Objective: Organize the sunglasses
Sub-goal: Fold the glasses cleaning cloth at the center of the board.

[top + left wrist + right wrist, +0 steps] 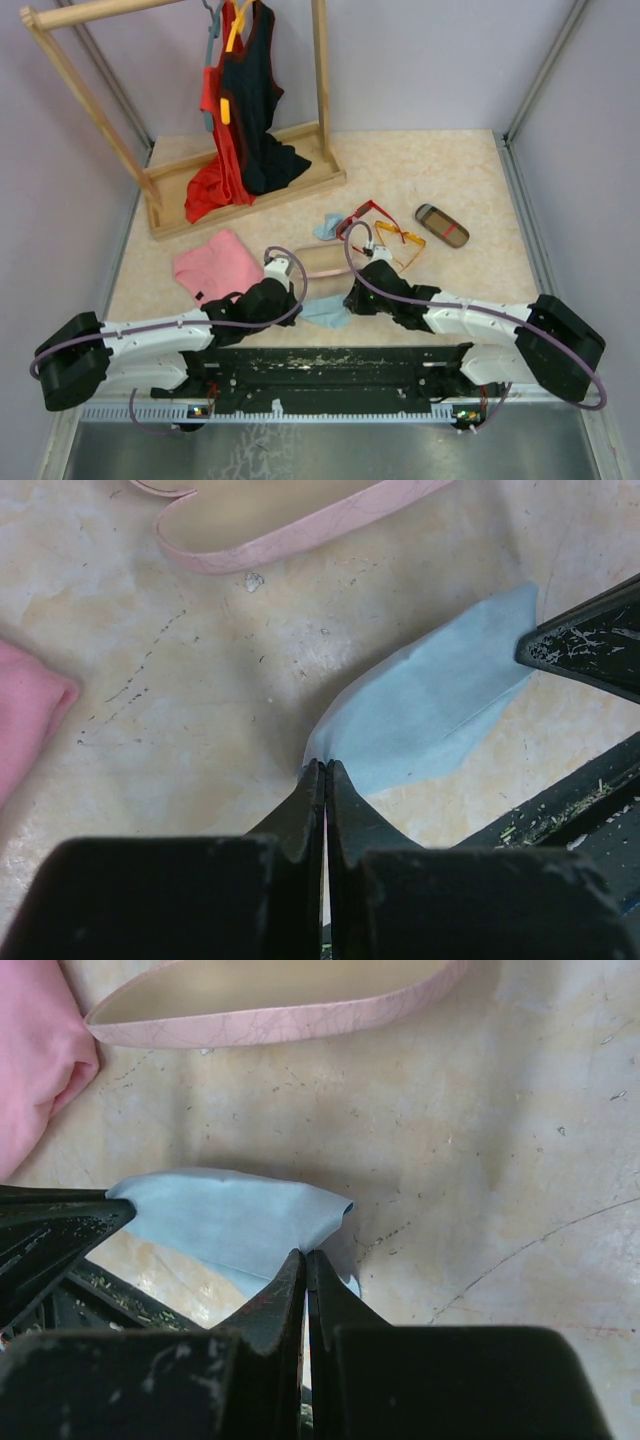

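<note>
Tabletop (450, 170), beige-marbled and scuffed, enclosed by pale lilac walls (420, 60); left gripper (325, 765) and right gripper (305, 1255) each pinch blue cloth (430, 710).

Red pair (362, 214) sits unfolded around the middle of the table (480, 190). Orange pair (404, 240) lies right beside it, pretty much touching.

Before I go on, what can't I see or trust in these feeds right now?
- Top view: the tips of the left gripper and right gripper are hidden under their own wrists.
- Both wrist views: the red sunglasses and orange sunglasses lie out of frame; the top view shows them small.
- Pink case: cut off by the top edge in both wrist views.
- Light blue cloth: both grippers are shut at its edge; the fingers hide whether it is pinched.
</note>
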### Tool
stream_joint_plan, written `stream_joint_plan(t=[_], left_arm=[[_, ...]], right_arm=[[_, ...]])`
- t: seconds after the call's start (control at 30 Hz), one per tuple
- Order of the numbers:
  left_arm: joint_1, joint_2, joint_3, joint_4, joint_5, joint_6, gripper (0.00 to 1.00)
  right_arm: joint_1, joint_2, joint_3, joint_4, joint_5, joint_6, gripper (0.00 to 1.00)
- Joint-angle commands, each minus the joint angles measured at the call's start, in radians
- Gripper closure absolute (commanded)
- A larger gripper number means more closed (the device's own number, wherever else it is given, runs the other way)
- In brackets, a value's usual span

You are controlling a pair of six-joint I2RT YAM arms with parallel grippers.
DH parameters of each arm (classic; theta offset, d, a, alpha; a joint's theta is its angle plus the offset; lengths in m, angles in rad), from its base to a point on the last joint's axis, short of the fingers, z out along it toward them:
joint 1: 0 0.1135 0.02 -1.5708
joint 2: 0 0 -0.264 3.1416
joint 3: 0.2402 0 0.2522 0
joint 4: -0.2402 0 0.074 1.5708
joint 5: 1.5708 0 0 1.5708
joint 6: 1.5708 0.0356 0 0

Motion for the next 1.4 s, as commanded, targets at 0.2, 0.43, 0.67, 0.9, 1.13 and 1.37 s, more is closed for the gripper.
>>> stream_joint_plan(t=[0.2,0.43,0.67,0.9,1.13,1.37], left_arm=[[0.007,-0.023,0.063,0.013,0.030,0.038,1.00],[0.016,0.008,0.055,0.035,0.040,0.035,1.00],[0.021,0.035,0.040,0.055,0.049,0.034,1.00],[0.021,0.044,0.019,0.061,0.055,0.027,1.00],[0.021,0.035,-0.014,0.044,0.043,0.018,1.00],[0.022,0.057,-0.033,0.056,0.068,0.011,1.00]], right_arm=[[0.012,-0.116,0.002,0.017,0.044,-0.014,0.93],[0.013,-0.093,-0.017,0.005,0.061,-0.004,0.77],[0.012,-0.073,-0.021,0.014,0.068,-0.001,0.71],[0.011,-0.070,-0.020,0.001,0.065,0.024,0.66],[0.000,0.003,-0.009,0.035,0.027,0.063,0.71],[-0.001,0.071,0.037,-0.027,0.072,0.044,0.65]])
